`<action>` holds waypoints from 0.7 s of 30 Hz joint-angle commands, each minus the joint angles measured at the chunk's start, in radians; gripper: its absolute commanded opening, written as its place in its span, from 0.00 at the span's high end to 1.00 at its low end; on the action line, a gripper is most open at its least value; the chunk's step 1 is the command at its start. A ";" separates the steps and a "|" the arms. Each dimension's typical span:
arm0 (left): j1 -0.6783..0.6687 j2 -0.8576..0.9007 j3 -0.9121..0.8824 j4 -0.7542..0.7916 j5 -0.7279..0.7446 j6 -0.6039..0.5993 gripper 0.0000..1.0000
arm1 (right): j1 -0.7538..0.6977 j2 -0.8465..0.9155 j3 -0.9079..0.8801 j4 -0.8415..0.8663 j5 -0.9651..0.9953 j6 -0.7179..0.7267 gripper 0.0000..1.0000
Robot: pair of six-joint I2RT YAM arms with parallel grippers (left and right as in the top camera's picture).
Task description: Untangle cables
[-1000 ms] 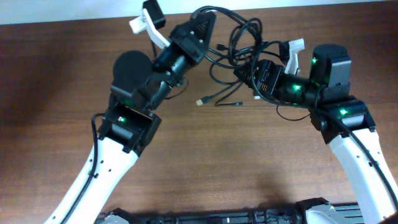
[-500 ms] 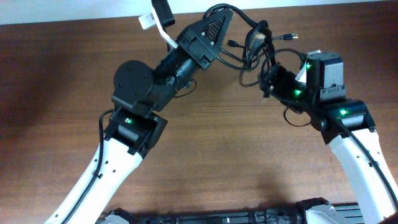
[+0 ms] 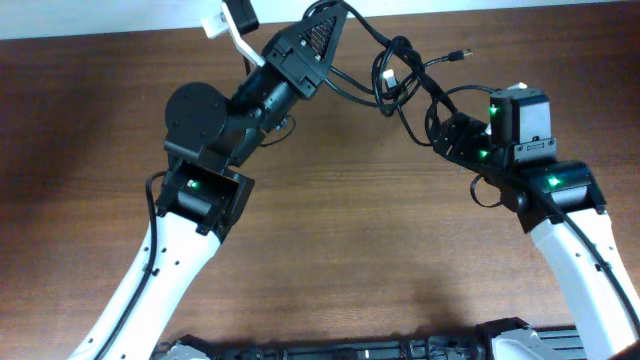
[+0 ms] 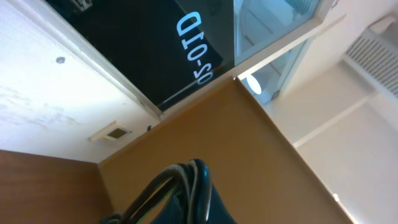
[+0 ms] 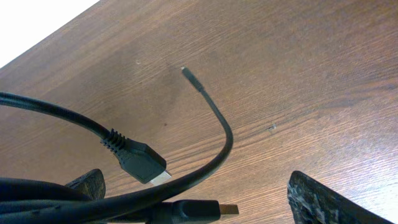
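- Two arms meet over the far side of the table (image 3: 330, 230), with the cables (image 3: 397, 75) bunched in a tangle between them.
- I see my left gripper (image 3: 338, 14) clamped shut on the cables; one strand runs from its tip down into the tangle.
- My left wrist view looks away from the table at the room, with only black cable loops at its bottom edge.
- My right gripper (image 5: 205, 200) stands wide open. Its fingers (image 5: 323, 202) sit well apart, and several strands cross the gap near the left finger without being pinched.
- In that view a silvery plug (image 5: 160, 178) hangs in front of the wood, and a thin cord end (image 5: 186, 71) curls up beyond it.
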 commanded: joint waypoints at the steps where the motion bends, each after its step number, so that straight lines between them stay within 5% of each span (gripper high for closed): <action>1: 0.045 -0.034 0.032 0.048 -0.063 0.163 1.00 | -0.009 0.010 -0.015 -0.047 0.105 -0.085 0.10; 9: 0.045 -0.034 0.032 0.031 -0.056 0.650 1.00 | -0.009 0.010 -0.015 -0.105 0.050 -0.223 0.12; 17: 0.045 -0.034 0.032 -0.060 0.007 0.658 1.00 | -0.009 0.006 -0.014 -0.103 -0.180 -0.356 0.12; 21: 0.045 -0.034 0.032 -0.113 0.258 0.772 1.00 | -0.009 -0.017 -0.012 -0.073 -0.297 -0.433 0.12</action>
